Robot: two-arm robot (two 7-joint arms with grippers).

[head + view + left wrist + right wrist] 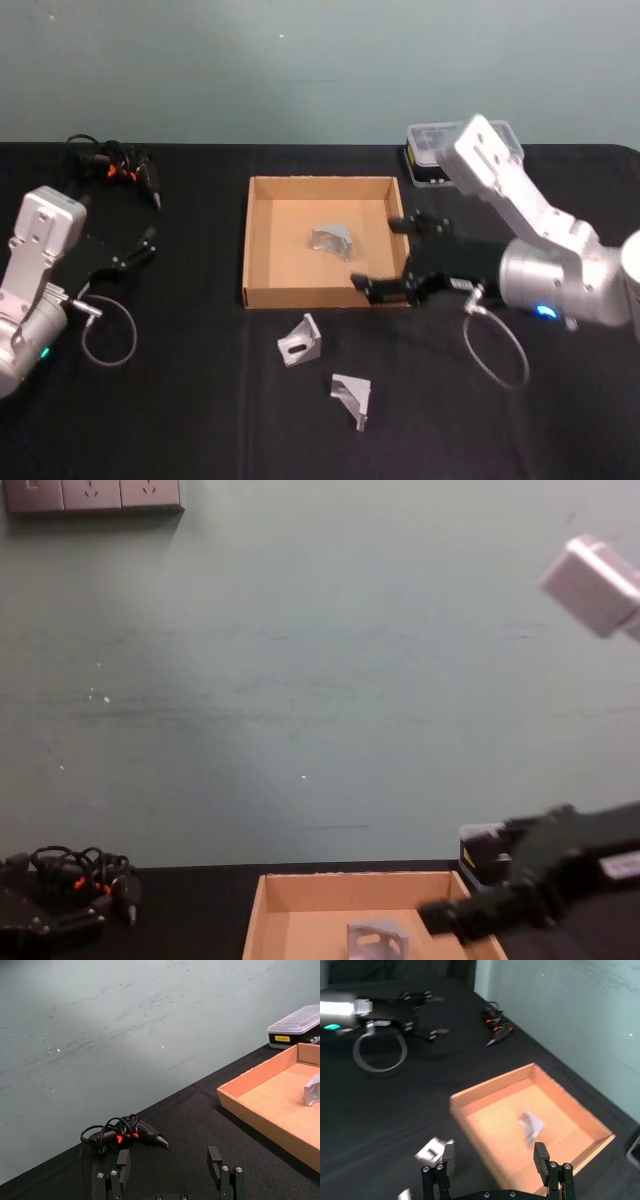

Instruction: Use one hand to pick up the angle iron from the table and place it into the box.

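The tan cardboard box (262, 190) lies at the middle of the black table (180, 420). One silver angle iron (333, 241) rests inside it, also seen in the chest view (378, 938) and the right wrist view (531, 1125). Two more angle irons (300, 340) (352, 398) lie on the table just in front of the box. My right gripper (383, 256) hovers over the box's near right corner, open and holding nothing; its wrist view shows the fingers (540, 1157) spread wide above the box rim (470, 1105). My left gripper (145, 247) is parked at the far left, open (169, 1162).
A clear-lidded black case (440, 150) stands behind the box's far right corner. A black and orange tool with a coiled cable (115, 165) lies at the back left. Loose cable loops hang from both wrists (495, 350).
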